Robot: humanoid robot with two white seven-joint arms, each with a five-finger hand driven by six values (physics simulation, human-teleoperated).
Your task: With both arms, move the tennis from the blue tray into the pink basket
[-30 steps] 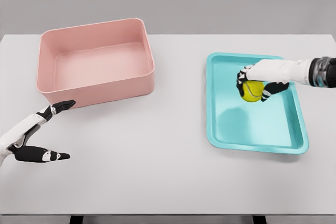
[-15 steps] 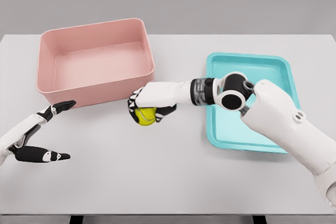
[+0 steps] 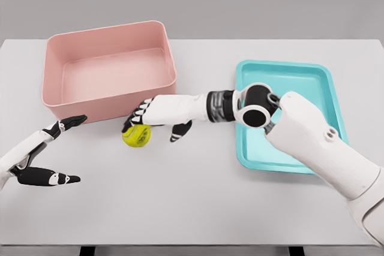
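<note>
**Releasing the ball at mid-counter**

Waiting at near left: left hand, fingers spread, holding nothing. Further in, on the white counter: tennis ball, just in front of the pink basket, moved left out of the blue tray within the last second. Over it: right hand, grip now loosened, fingers splayed. Probably a handover point for the left hand. No brand or writing legible anywhere.

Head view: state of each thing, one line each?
tennis ball: on the table, outside tray and basket
right hand: fingers spread over the ball, no closed grasp
left hand: open, holding nothing
pink basket: upright, nothing in it
blue tray: flat, no ball visible
</note>
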